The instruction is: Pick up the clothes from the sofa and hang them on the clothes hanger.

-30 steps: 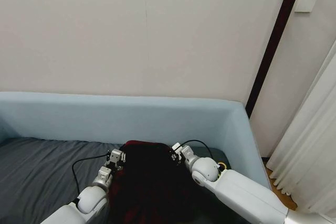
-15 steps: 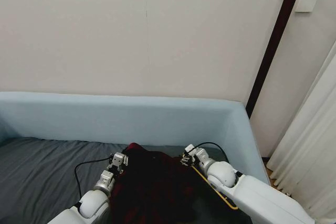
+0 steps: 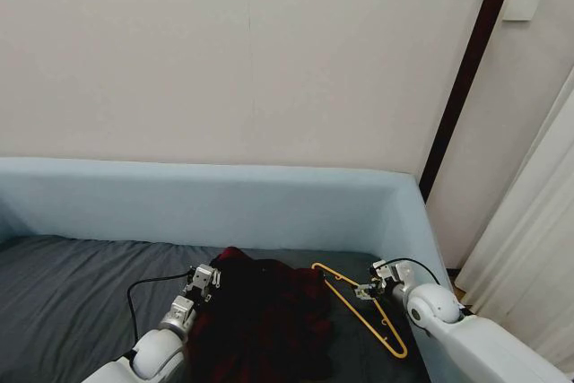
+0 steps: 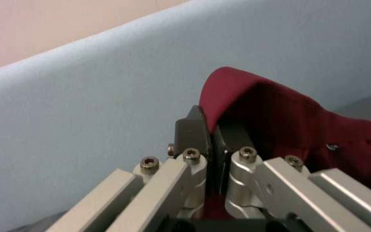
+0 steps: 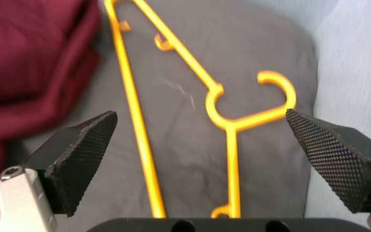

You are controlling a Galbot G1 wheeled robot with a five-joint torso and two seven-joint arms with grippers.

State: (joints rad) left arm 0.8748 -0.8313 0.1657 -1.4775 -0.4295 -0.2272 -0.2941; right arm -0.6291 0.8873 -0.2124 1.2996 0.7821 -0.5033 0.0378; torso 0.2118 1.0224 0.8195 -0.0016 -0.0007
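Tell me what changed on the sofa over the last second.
The right tool swung off the red garment toward the robot's right and now hangs open over the hook end of the yellow hanger, which lies uncovered on the sofa seat. The garment's right side has sagged lower. The left tool stays shut on the garment's upper edge, in about the same spot.

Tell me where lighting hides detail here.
Head view: the garment sits in dim light, its folds lost. Left wrist view: evenly lit, the left gripper pinches a clear red fold. Right wrist view: soft light, the hanger before the open right gripper casts hardly any shadow.
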